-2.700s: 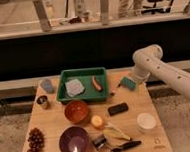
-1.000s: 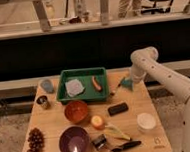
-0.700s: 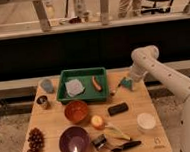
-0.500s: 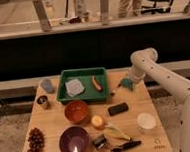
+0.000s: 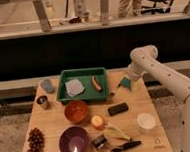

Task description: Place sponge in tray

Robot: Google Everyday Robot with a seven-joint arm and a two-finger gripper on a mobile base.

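Note:
The dark teal sponge (image 5: 126, 85) is at the table's back right, just right of the green tray (image 5: 83, 72). My gripper (image 5: 124, 79) is right at the sponge, at the end of the white arm that comes down from the upper right. I cannot tell whether the sponge rests on the table or is lifted slightly. The tray holds a pale grey square pad (image 5: 74, 87) and an orange-brown sausage-shaped thing (image 5: 95, 82).
On the wooden table are a grey-blue lump (image 5: 47, 85), a metal cup (image 5: 42, 101), an orange bowl (image 5: 76, 111), a purple bowl (image 5: 74, 141), grapes (image 5: 33, 143), a black block (image 5: 118, 108), an orange fruit (image 5: 97, 122) and a white cup (image 5: 145, 122).
The arm has shifted slightly to the left near the sponge. The sponge stays in about the same spot beside the tray.

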